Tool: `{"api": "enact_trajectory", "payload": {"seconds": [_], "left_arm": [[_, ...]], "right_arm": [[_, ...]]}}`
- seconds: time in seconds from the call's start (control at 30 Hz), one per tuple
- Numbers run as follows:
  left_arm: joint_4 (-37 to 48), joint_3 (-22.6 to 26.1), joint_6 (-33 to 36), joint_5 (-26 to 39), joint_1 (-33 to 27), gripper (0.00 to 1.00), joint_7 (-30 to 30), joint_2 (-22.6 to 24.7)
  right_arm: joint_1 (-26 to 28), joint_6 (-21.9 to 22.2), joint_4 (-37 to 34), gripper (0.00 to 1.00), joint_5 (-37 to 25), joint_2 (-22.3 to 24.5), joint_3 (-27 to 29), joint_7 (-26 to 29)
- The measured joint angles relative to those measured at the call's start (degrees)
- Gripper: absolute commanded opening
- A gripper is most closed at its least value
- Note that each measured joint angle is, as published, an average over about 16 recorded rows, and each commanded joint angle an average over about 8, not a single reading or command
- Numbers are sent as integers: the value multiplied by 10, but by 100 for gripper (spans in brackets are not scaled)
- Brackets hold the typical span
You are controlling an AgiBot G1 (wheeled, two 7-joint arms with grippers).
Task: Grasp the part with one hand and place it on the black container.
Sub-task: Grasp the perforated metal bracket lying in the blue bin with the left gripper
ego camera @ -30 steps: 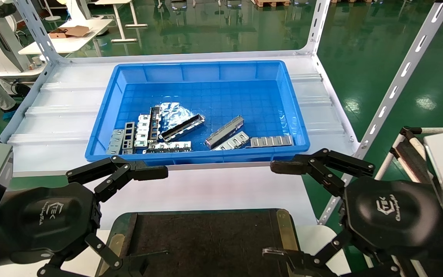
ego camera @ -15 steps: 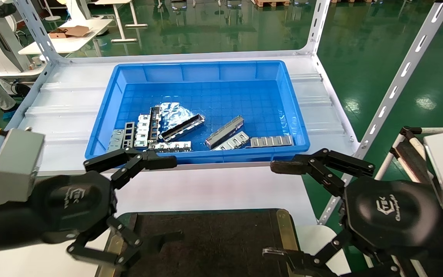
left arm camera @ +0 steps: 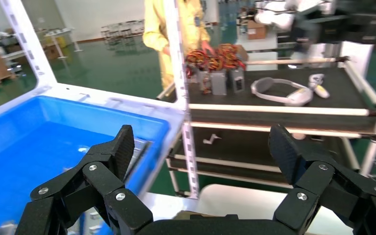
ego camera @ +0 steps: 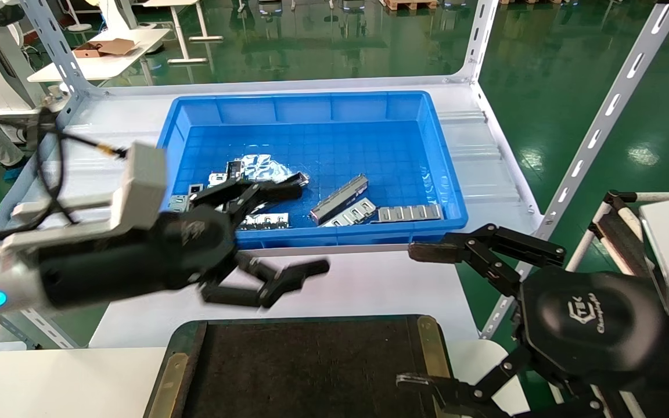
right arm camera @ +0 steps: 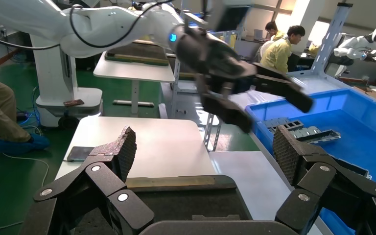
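Observation:
The part [ego camera: 339, 200], a slim grey metal bar, lies slanted on the floor of the blue bin [ego camera: 311, 100], right of the middle. The black container [ego camera: 305, 371] with brass side strips sits at the near edge; it also shows in the right wrist view [right arm camera: 176, 208]. My left gripper [ego camera: 305, 229] is open and empty, held in the air over the bin's front rim, left of the part. It also shows in the left wrist view [left arm camera: 203, 147]. My right gripper [ego camera: 416, 316] is open and empty, parked beside the black container's right edge.
The bin also holds flat silver strips with cut-outs [ego camera: 410, 213], a trough-shaped bar with a black inside [ego camera: 265, 200], a foil bag [ego camera: 262, 167] and more strips at the left [ego camera: 215, 194]. White rack posts [ego camera: 601, 125] stand at the shelf corners.
My left arm has lifted from beside the black container and swung forward and right to the bin's front rim, staying open. The right arm has not moved.

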Motion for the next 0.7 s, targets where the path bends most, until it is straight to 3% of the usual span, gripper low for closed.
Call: {"api": "enact_trajectory", "payload": {"seconds": [0.7], "left_arm": [[252,62,-125,137,-141,100,84,171]], "right_arm": [[0,0,0,100,1,0,-1,0]]}}
